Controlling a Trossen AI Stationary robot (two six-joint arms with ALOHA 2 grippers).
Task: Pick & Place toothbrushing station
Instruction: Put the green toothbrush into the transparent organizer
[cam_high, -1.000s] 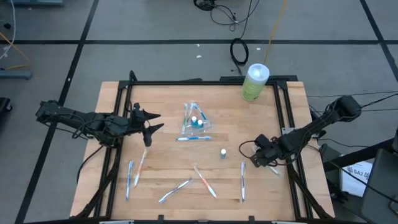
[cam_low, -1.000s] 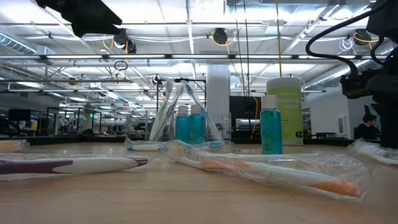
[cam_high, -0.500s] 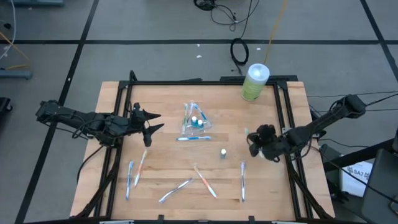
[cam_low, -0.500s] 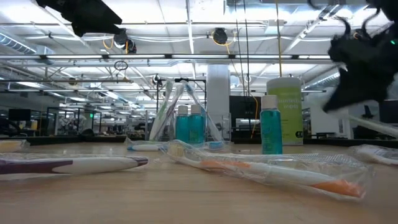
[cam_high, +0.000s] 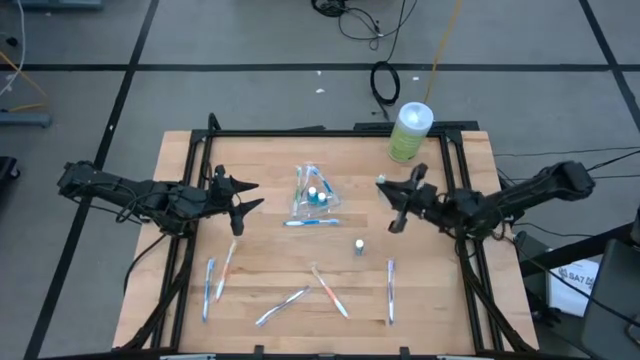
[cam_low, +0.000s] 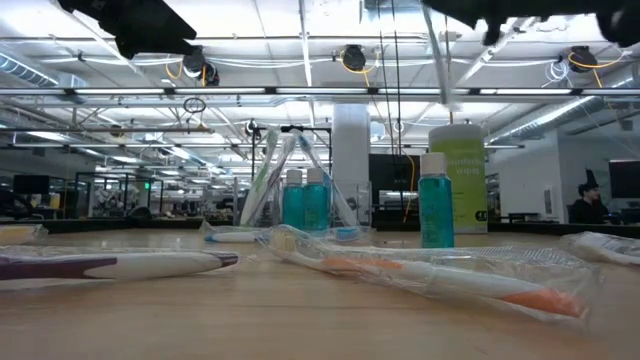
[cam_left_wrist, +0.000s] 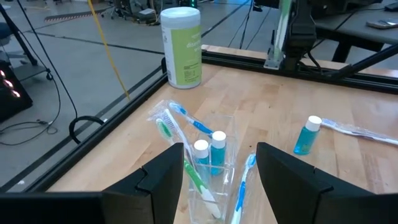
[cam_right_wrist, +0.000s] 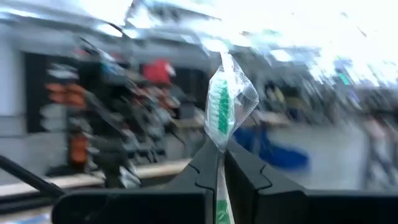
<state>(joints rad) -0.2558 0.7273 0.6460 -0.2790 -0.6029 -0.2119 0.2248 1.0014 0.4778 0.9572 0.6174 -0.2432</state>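
The clear cup (cam_high: 314, 200) (cam_left_wrist: 210, 171) stands mid-table on its base, holding several toothbrushes and two white-capped teal tubes. A blue toothbrush (cam_high: 312, 223) lies by its near side, and a lone tube (cam_high: 358, 246) (cam_left_wrist: 306, 135) stands upright to its right. More toothbrushes (cam_high: 328, 290) lie flat along the near part of the table. My right gripper (cam_high: 392, 205) (cam_right_wrist: 221, 152), right of the cup and raised, is shut on a wrapped green toothbrush (cam_right_wrist: 221, 112) (cam_left_wrist: 283, 28). My left gripper (cam_high: 243, 198) (cam_left_wrist: 221, 180) hovers open, left of the cup. My right gripper pinches the green toothbrush below its bristle head (cam_right_wrist: 221, 146), through the clear wrapper, between its two fingers. The fingers come about level from the table's right. The brush stands roughly upright, head above the fingers, its handle (cam_low: 440, 60) hanging below, clear of the table.
A pale-green canister with a white lid (cam_high: 410, 130) (cam_left_wrist: 181, 46) stands at the far right corner, just beyond my right gripper. Black frame rails (cam_high: 458, 180) run along the table's edges. Bare wood lies between the cup and the near toothbrushes.
My right gripper has risen from the table near its right edge and gone toward the far edge and the cup. It has tipped up from pointing down to about level and rolled. The green toothbrush has come up with it, lifted clear.
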